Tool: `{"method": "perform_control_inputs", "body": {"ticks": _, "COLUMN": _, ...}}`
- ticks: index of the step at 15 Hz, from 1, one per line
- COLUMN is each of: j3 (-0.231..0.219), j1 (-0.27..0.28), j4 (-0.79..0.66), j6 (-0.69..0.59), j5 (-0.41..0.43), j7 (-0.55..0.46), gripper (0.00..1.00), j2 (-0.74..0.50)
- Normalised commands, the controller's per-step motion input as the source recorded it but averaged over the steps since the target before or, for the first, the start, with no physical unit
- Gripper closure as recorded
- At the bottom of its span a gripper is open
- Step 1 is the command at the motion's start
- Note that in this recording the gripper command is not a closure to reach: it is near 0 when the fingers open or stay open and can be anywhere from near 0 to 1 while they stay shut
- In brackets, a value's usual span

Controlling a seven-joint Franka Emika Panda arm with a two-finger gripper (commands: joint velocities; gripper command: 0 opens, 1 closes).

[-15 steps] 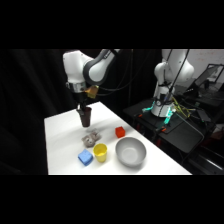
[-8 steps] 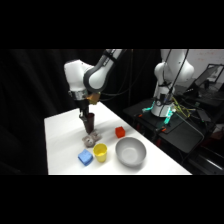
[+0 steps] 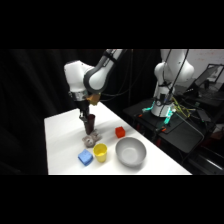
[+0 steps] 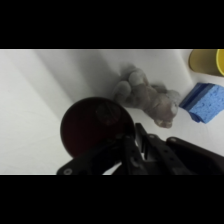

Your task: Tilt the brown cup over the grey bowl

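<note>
The brown cup (image 3: 91, 124) stands upright on the white table (image 3: 61, 145), back left of the grey bowl (image 3: 131, 152). My gripper (image 3: 88, 118) points down at the cup from above. In the wrist view I look into the dark cup (image 4: 94, 128), and my gripper (image 4: 138, 144) is starting to open at its rim at the right side, the fingers drawn close together with the cup wall between them. The grey bowl is out of the wrist view.
A grey plush toy (image 3: 90, 140) (image 4: 147, 97) lies right beside the cup. A yellow cup (image 3: 100, 152) (image 4: 205, 60) and a blue block (image 3: 85, 158) (image 4: 207, 102) sit near the front edge, and a red block (image 3: 120, 132) behind the bowl. A second robot (image 3: 170, 75) stands at the right.
My gripper has lowered the brown cup onto the table. The bowl and the other items have stayed in place.
</note>
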Motion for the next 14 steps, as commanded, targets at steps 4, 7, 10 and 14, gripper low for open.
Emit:
{"method": "perform_control_inputs", "body": {"ticks": 4, "j3": -0.042, "j1": 0.037, "j4": 0.02, "j6": -0.04, "j5": -0.004, "j7": -0.05, "gripper": 0.00, "j2": -0.10}}
{"method": "perform_control_inputs", "body": {"ticks": 7, "j3": -0.050, "j1": 0.055, "j4": -0.01, "j6": -0.14, "j5": -0.050, "j7": -0.06, "gripper": 0.00, "j2": -0.25}}
{"method": "perform_control_inputs", "body": {"ticks": 10, "j3": -0.064, "j1": 0.071, "j4": 0.06, "j6": -0.45, "j5": -0.123, "j7": -0.05, "gripper": 0.00, "j2": -0.44}}
{"method": "perform_control_inputs", "body": {"ticks": 14, "j3": -0.024, "j1": 0.020, "j4": 0.22, "j6": -0.62, "j5": -0.066, "j7": -0.10, "gripper": 0.00, "j2": -0.42}}
